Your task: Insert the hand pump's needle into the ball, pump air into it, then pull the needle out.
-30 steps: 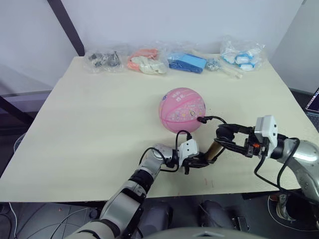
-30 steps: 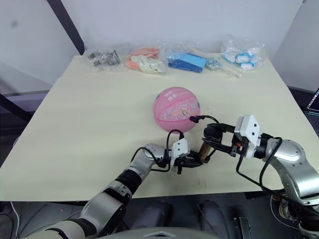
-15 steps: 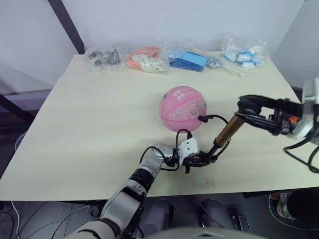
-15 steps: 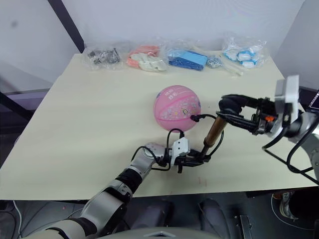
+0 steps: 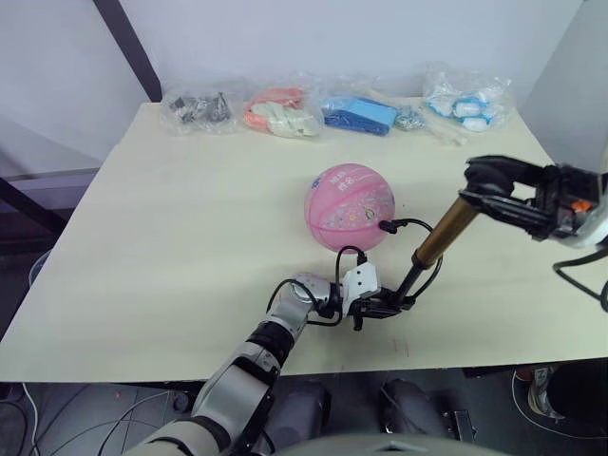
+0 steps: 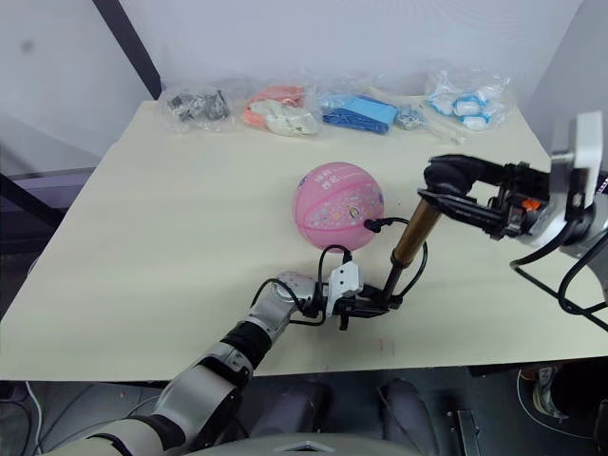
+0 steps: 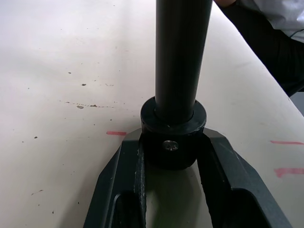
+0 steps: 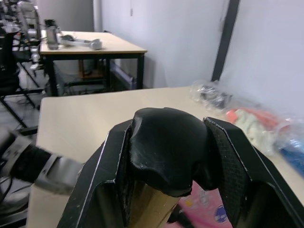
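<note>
The left gripper (image 5: pixel 388 308) clamped the black base cap of the hand pump (image 5: pixel 436 237), forearm low over the table (image 5: pixel 171 237). The right gripper (image 5: pixel 484 180), arm raised, grasped the pump's handle, the cylinder tilted; its hose met the pink ball (image 5: pixel 349 208) mid-table.

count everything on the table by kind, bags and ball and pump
Ball: 1
Hand pump: 1, held by the left gripper at its base and the right gripper at its handle
Clear plastic bags along the far edge: 4, at and
Total: 6
</note>
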